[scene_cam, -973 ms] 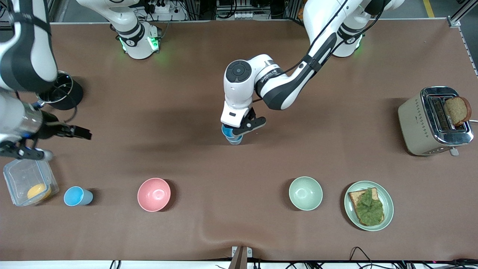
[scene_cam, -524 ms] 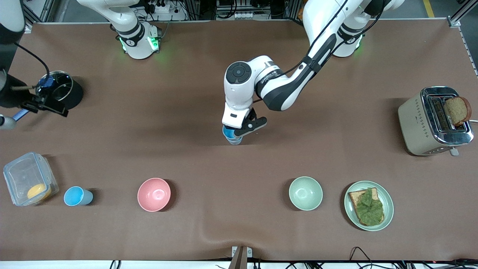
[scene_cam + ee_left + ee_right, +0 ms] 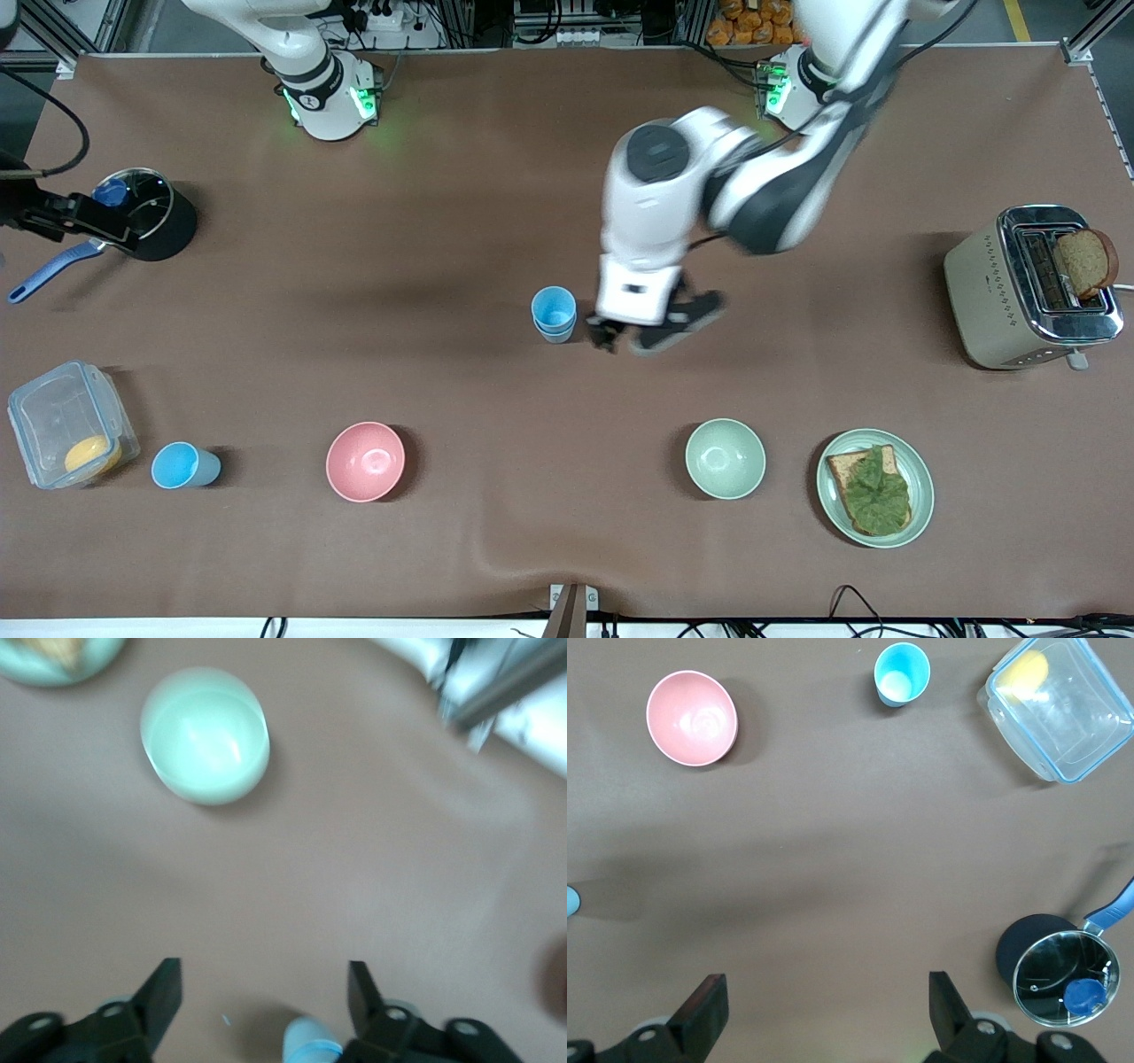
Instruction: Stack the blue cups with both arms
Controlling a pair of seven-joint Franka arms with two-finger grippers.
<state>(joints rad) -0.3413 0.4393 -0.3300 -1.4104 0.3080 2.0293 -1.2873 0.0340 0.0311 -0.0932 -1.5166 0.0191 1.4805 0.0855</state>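
Two blue cups stand nested as one stack at the middle of the table, the brighter one on top; the stack shows at the edge of the left wrist view. My left gripper is open and empty, just off the stack toward the left arm's end. A separate sky-blue cup stands alone beside a clear box, and also shows in the right wrist view. My right gripper is open and empty, up high by a black pot; its fingers frame bare table.
A pink bowl and a pale green bowl stand nearer the front camera. A clear box holds something yellow. A black pot with a blue handle, a toaster and a plate with toast sit at the ends.
My left gripper opened, let go of the cup stack and moved up and toward the left arm's end. My right arm drew back toward the pot at the table's edge.
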